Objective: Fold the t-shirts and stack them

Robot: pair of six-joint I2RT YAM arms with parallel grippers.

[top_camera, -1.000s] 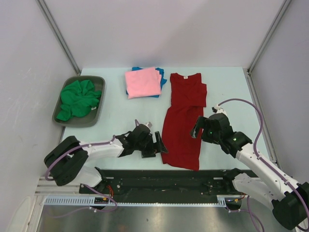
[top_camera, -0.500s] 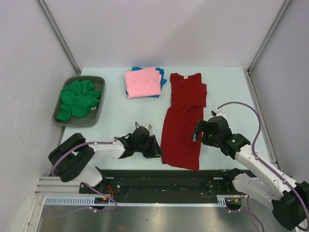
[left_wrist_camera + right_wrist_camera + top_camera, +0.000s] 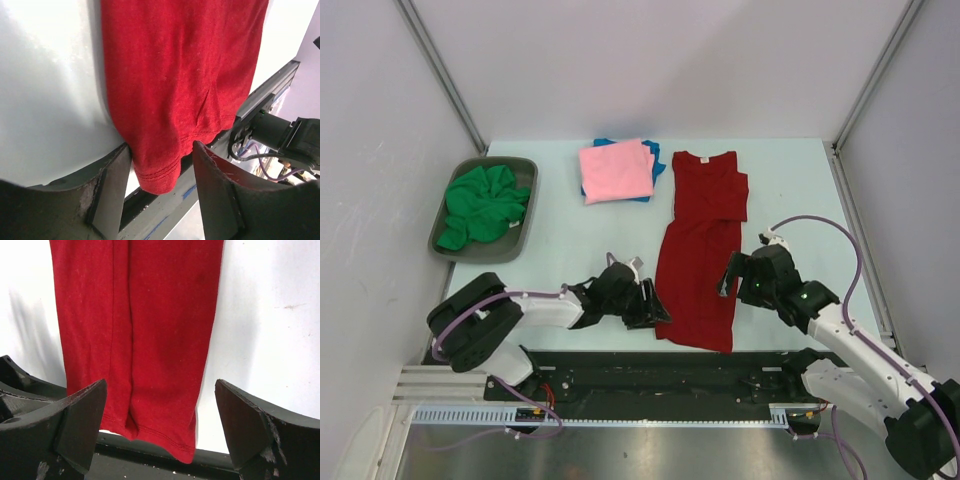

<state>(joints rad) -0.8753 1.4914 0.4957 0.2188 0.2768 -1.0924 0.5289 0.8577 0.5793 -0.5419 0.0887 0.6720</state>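
The dark red t-shirt (image 3: 700, 250) lies lengthwise on the table, folded into a narrow strip, its hem at the near edge. My left gripper (image 3: 655, 308) is low at the hem's left corner. In the left wrist view the red hem (image 3: 155, 175) hangs between my left gripper's (image 3: 161, 147) parted jaws; one finger touches its edge, the other stands apart. My right gripper (image 3: 730, 275) hovers wide open over the shirt's right side, and in the right wrist view the red cloth (image 3: 145, 330) lies beyond my right gripper (image 3: 161, 382). A folded pink t-shirt (image 3: 616, 170) rests on a blue t-shirt (image 3: 658, 160).
A grey tray (image 3: 525, 165) at the far left holds a crumpled green t-shirt (image 3: 480, 205). The black rail (image 3: 650, 375) with the arm bases runs along the near table edge just under the red hem. Frame posts stand at the back corners.
My left gripper narrowed partway, and shifted slightly right to the red hem's corner. My right gripper drifted a little toward the near edge, still wide open.
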